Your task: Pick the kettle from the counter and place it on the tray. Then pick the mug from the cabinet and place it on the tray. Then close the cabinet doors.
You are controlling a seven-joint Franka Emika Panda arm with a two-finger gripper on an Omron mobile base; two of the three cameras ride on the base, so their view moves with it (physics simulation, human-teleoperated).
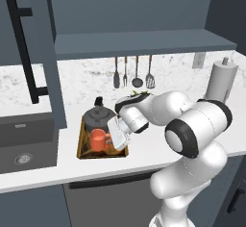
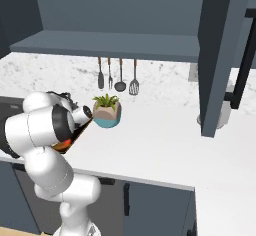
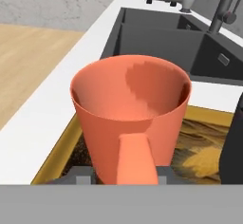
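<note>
The orange-red mug (image 1: pixel 98 140) stands upright inside the gold-rimmed tray (image 1: pixel 82 133), which lies on the white marbled bench (image 1: pixel 144 149) toward its front edge, just beside the dark sink basin (image 1: pixel 24 146). The pincer (image 1: pixel 115 135) sits right against the mug's side, reaching in from the side away from the sink; in the hand view the mug's handle (image 3: pixel 136 163) rises between the two dark finger tips, the mug (image 3: pixel 130 116) very close before them. Whether the fingers press that handle or stand a little apart from it I cannot tell. The squat dark kettle (image 1: pixel 99 116) rests on the same tray, at its back end, touching or nearly touching the mug. From the right side the arm hides most of the tray; a potted plant (image 2: pixel 107 111) stands just beyond it on the bench. Both cabinet doors (image 1: pixel 29 57) hang open above the bench, with the shelf (image 1: pixel 144 43) showing between them. I can read no lettering or brand marks on anything.
</note>
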